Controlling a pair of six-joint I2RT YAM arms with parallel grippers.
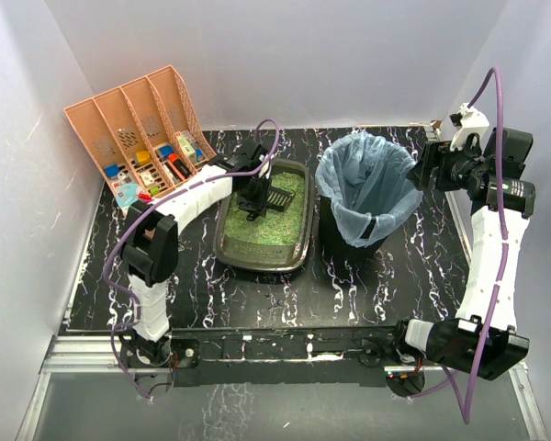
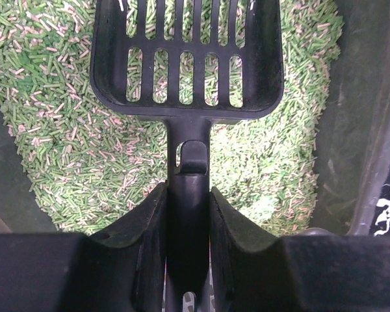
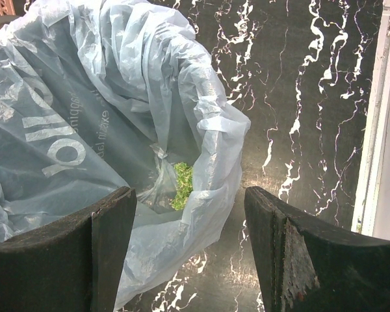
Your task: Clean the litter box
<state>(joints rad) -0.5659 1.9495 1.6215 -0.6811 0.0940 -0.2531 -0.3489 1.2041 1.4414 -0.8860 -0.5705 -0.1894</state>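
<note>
Overhead view of a black table (image 1: 395,285) veined with white, closed in by white walls on the left, back and right, with a metal rail (image 1: 285,354) along its near edge where two white robot arms are bolted. The litter box (image 1: 262,265), a shallow dark olive-grey tray with rounded corners, lies in the middle of the table, mostly covered with green litter (image 1: 271,225). Its far left corner sits near a peach-orange slotted organiser (image 1: 138,129) in the back left corner. Its right rim runs just beside a black bin (image 1: 349,241) lined with a pale blue bag (image 1: 363,184). Bare table top shows in front of the box and bin, and in a strip to the right of the bin. The left gripper (image 1: 254,197) reaches over the far half of the box, clamped on the handle of a black slotted scoop (image 1: 277,196). In the left wrist view its two fingers (image 2: 143,234) press either side of that handle, the gripper (image 2: 188,195) centred on it. The scoop (image 2: 188,130) head lies over the litter (image 2: 65,130), and the tray's dark wall (image 2: 361,130) rises close on the right. The right gripper (image 1: 432,165) hangs beside the bin's far right rim, jaws spread apart and gripping nothing. In the right wrist view the gripper (image 3: 190,221) looks down on the bag's (image 3: 84,97) crumpled edge, a small clump of green litter (image 3: 182,185) caught in a fold. Marbled table lies beyond it, and a white edge strip (image 3: 370,130) runs down the right
</note>
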